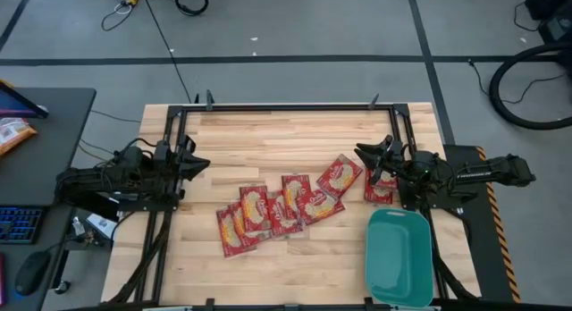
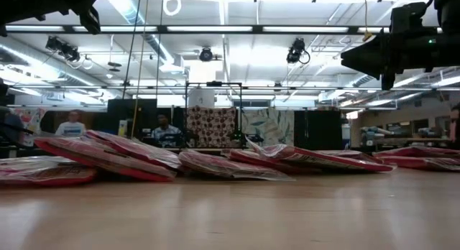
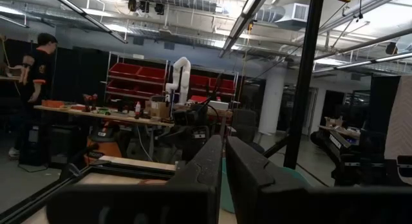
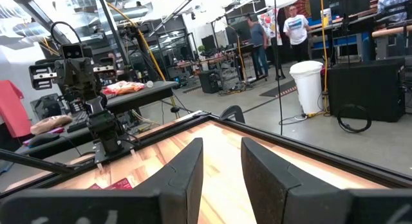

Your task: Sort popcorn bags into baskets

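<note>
- Right gripper (image 1: 364, 152), jaws a little apart and holding nothing, hovers at 3 o'clock of the table.
- Left gripper (image 1: 204, 163), jaws nearly closed and empty, waits at 9 o'clock.
- The flat red popcorn bags (image 1: 284, 204) lie mid-table (none sorted, I judge); the teal-green plastic basket (image 1: 399, 256) at 5 o'clock looks empty.

Grey floor (image 1: 295, 25), red shelving (image 3: 148, 79), white bin (image 4: 308, 85), strip-lit ceiling (image 2: 237, 29).

A wooden table (image 1: 295, 137) carries roughly eight red popcorn bags (image 1: 286, 206) and a teal basket (image 1: 399, 257).
</note>
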`<state>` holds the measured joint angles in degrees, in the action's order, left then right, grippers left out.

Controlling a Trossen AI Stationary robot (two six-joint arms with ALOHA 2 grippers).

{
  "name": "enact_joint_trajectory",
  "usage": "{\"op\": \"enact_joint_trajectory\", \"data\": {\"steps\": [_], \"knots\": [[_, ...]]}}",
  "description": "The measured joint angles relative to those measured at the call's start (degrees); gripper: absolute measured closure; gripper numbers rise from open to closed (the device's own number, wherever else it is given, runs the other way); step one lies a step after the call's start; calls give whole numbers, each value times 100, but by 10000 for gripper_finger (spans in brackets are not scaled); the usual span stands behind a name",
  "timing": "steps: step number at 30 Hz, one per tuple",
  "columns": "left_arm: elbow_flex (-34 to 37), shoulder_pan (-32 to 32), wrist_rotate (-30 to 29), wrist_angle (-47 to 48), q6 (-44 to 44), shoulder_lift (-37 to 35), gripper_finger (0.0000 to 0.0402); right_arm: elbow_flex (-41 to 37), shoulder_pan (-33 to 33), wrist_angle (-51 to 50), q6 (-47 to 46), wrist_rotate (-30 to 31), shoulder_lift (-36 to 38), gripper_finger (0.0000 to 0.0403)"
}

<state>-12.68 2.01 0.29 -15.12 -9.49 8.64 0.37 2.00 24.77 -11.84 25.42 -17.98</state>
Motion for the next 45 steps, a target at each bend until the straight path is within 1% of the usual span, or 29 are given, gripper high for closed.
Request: {"op": "enact_joint_trajectory", "data": {"steps": [18, 19, 23, 25, 32, 35, 40, 44, 45], "knots": [[1, 1, 1, 0, 0, 0, 374, 1, 1, -1, 1, 1, 0, 292], [0, 1, 0, 1, 1, 0, 374, 0, 1, 1, 139, 1, -2, 292], [-1, 1, -1, 1, -1, 0, 374, -1, 7, 0, 1367, 73, 0, 292], [1, 1, 1, 1, -1, 0, 374, 1, 7, 1, 1712, 62, 0, 292], [1, 0, 1, -1, 0, 0, 374, 0, 7, 1, 1934, 52, 0, 292], [1, -1, -1, -1, -1, 0, 374, -1, 7, 68, 1589, 43, -2, 292], [1, 0, -1, -1, 1, 0, 374, -1, 7, 482, -267, 23, 0, 292], [1, -1, -1, -1, 1, 0, 374, -1, 7, 824, -1052, 5, -2, 292], [1, -1, 1, 1, 1, 0, 374, -1, 7, 904, -1226, -96, -4, 292]]}}
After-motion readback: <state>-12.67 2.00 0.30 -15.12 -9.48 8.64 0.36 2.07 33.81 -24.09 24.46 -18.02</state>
